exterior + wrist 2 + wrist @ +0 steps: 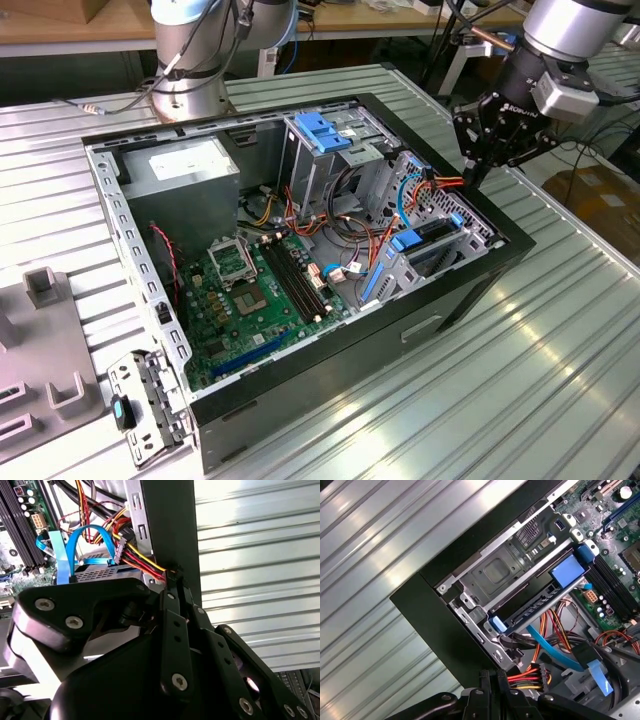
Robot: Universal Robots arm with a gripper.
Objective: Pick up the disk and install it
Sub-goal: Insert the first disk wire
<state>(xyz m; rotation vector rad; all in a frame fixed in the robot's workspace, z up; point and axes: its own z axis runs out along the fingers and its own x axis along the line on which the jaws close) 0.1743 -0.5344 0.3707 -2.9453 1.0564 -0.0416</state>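
A ribbed metal bench point(560, 340) carries an open PC case point(470, 290). The gripper point(478, 160), fingers pinched on a power cable, hovers over the case's corner rim. The disk point(432, 240) sits slotted in the cage just below, long axis running along the case wall.

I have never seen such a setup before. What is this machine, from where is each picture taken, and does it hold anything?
The machine is a robot arm ending in a black gripper. In the exterior view, a camera off the arm sees an open computer case lying on a ribbed metal table. Inside are a green motherboard, coloured cables and a grey drive cage with the disk, edged in blue, seated in it. The two wrist views come from cameras riding on the arm. In both, the gripper's fingers look closed on a cable of red and yellow power wires, just above the case's edge. So it appears to hold that cable.
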